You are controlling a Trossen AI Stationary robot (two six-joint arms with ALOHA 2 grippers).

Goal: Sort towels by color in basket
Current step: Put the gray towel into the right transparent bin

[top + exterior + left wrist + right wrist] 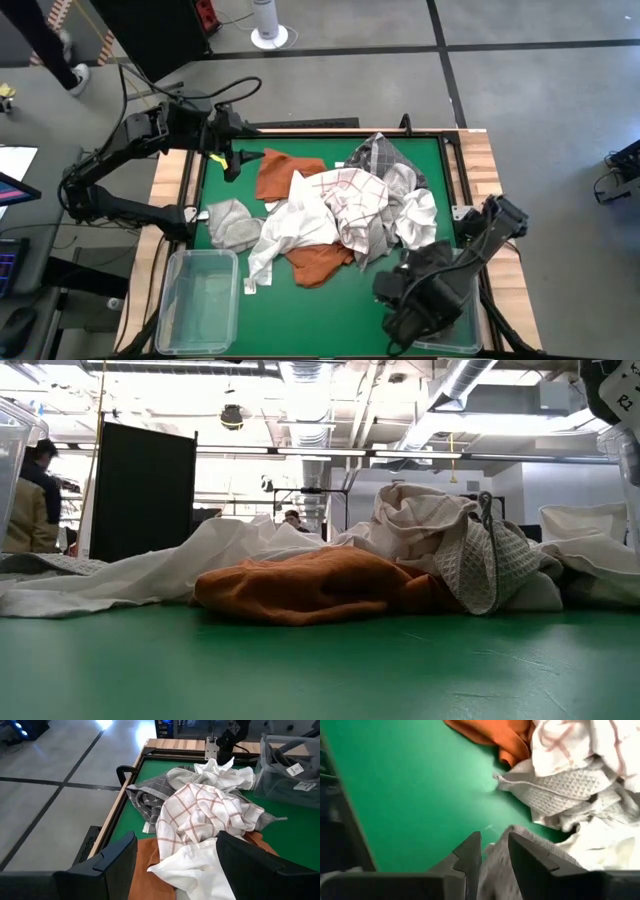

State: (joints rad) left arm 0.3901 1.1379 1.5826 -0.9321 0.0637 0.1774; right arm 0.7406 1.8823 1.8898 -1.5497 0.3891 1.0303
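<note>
A heap of towels lies mid-table: rust orange ones (279, 171) (320, 262), a white one (290, 228), a white checked one (356, 195), a dark grey one (380, 153) and a pale grey waffle one (232, 223). My left gripper (232, 162) hovers open over the far-left part of the mat, and in its wrist view its fingers straddle the orange towel (145, 870) and white towel (192, 870) without touching. My right gripper (494, 854) sits near the table's near right corner, partly closed on a dark grey towel (495, 870). My right gripper pinches a dark grey towel between its two fingers (470, 851), at a bunched part (496, 857) that fills the narrow gap. The cloth runs on past the fingertips toward the heap (530, 836). How many layers it has, and whether it is lifted, I cannot tell.
A clear plastic bin (170, 300) stands at the near left corner, and another (465, 335) sits under my right arm at the near right. A wooden rim (480, 170) frames the green mat. Bare mat (330, 320) lies between the bins. People stand in the room beyond (30, 500).
</note>
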